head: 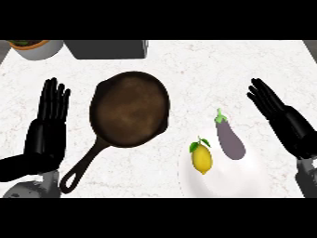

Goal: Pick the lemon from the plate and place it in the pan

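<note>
One yellow lemon (201, 159), green leaf on top, lies on the plate (247, 183) beside my open right hand (284, 122).

Lemon (201, 159), eggplant (230, 138) on plate (247, 183); pan (129, 109) left.

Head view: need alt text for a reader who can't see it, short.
A yellow lemon and a purple eggplant lie on a white round plate at the lower right of a white marble counter, with an empty dark cast-iron pan left of it. An open black robot hand rests at each side, left and right, holding nothing.
</note>
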